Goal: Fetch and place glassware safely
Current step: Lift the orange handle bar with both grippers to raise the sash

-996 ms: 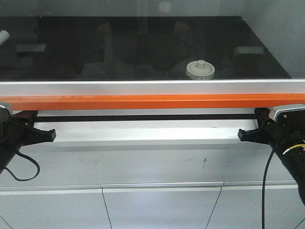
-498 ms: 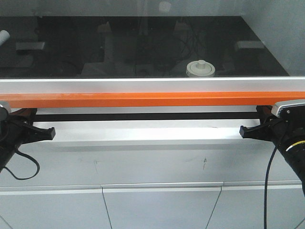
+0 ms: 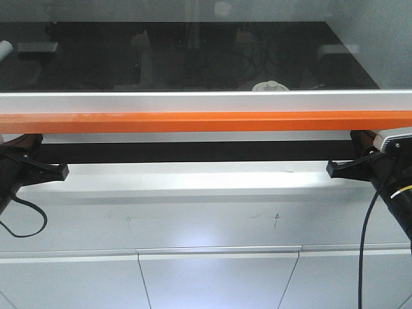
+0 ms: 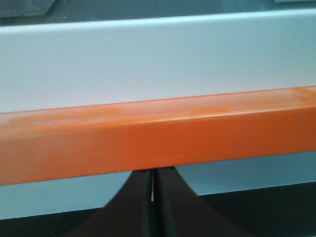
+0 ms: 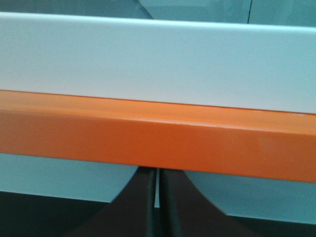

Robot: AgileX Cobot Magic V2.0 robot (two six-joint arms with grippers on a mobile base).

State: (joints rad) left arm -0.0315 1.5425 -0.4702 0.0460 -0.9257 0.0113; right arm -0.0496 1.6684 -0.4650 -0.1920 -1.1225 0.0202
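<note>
The glassware (image 3: 270,86) stands behind the glass pane on the dark work surface, right of centre. Only its off-white lid and knob show above the sliding pane's silver frame (image 3: 206,102). An orange bar (image 3: 206,121) runs along the bottom of that frame. My left gripper (image 3: 29,140) is under the bar's left end and my right gripper (image 3: 365,138) under its right end. In the wrist views the left gripper (image 4: 152,173) and the right gripper (image 5: 157,173) both have their black fingers pressed together, tips against the underside of the orange bar (image 4: 158,138) (image 5: 158,143). Neither holds anything.
A dark gap (image 3: 193,152) lies open beneath the raised bar, above a pale ledge (image 3: 193,183). Grey cabinet fronts (image 3: 212,277) fill the lower part of the front view. The glass shows reflections, and a small white object (image 3: 5,48) sits at the far left inside.
The pane's frame and orange bar have moved upward, and both grippers rose with them. The dark gap below has widened, and the frame now hides most of the glassware.
</note>
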